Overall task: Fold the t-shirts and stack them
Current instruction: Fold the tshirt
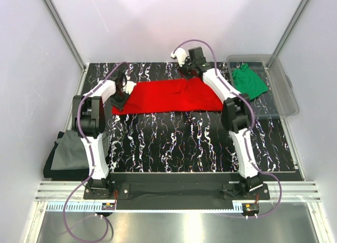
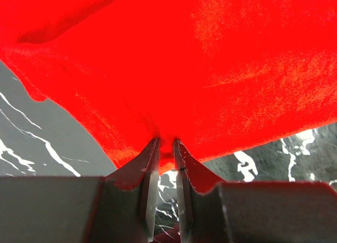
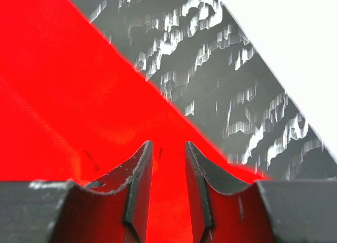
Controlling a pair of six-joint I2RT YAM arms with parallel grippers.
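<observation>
The red t-shirt [image 1: 163, 98] lies as a long flat strip across the far half of the table. My left gripper [image 1: 120, 100] is at its left end; in the left wrist view the gripper [image 2: 166, 143] is shut, pinching the edge of the red cloth [image 2: 210, 59]. My right gripper [image 1: 185, 71] is at the shirt's far edge, above the cloth. In the right wrist view the gripper [image 3: 168, 145] has its jaws a narrow gap apart with red cloth [image 3: 63, 106] showing through the gap. The green t-shirt [image 1: 247, 81] lies in the bin. The dark grey t-shirt [image 1: 66, 153] lies at the left.
The clear plastic bin [image 1: 284, 98] stands at the far right of the black marbled table [image 1: 184, 143]. The dark grey shirt hangs off the table's left edge beside the left arm. White walls close in the back and sides.
</observation>
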